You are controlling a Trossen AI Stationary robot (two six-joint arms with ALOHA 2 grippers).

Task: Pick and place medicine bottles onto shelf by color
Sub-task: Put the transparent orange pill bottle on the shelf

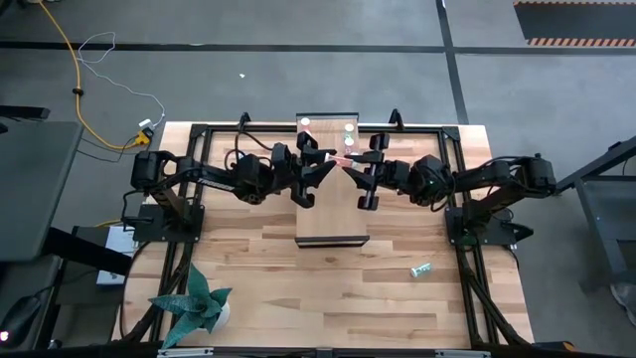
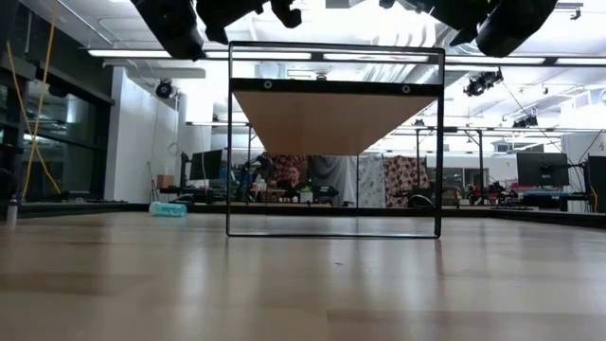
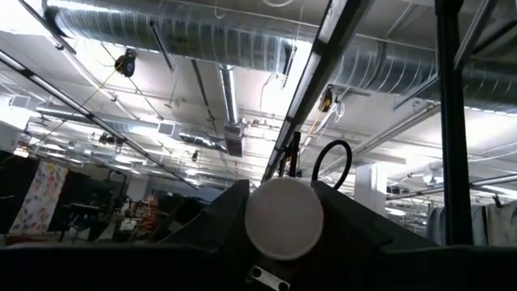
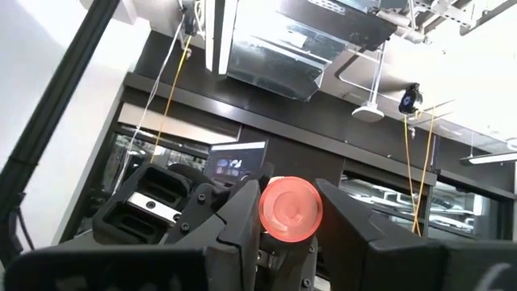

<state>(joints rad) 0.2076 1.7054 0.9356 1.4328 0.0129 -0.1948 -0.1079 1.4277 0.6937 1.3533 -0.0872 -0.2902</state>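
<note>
Pink is the colour of the little bottle (image 1: 343, 159) that you see in the middle of the high view, up in the air over the long wood shelf (image 1: 333, 214). Both arms reach in from the sides and meet there. Your left tool (image 1: 331, 160) comes from the left of the frame and your right tool (image 1: 352, 165) comes from the right, and the bottle sits right between them. In the right wrist view, the round pink bottom of the bottle (image 4: 291, 208) is pinched between the two dark fingers of the right tool (image 4: 291, 212), so that tool is holding it. In the left wrist view, you see the white cap (image 3: 284, 218) of the same bottle, with the left tool (image 3: 284, 222) pressed in on both sides of it, so that tool grips it too. Three more small bottles stand on the shelf at its far end, near the top of the high view, one on the left (image 1: 306, 122) and two on the right (image 1: 349, 127). They are too small for you to be sure of their colours. One blue-green bottle (image 1: 421, 269) lies on its side on the desk (image 1: 298, 278), at the lower right, well apart from the shelf. A green plant (image 1: 194, 303) sits at the lower left corner of the desk. In the low view, the shelf (image 2: 331, 118) stands on its thin dark frame, and both arms hang above it at the top of the picture.
</note>
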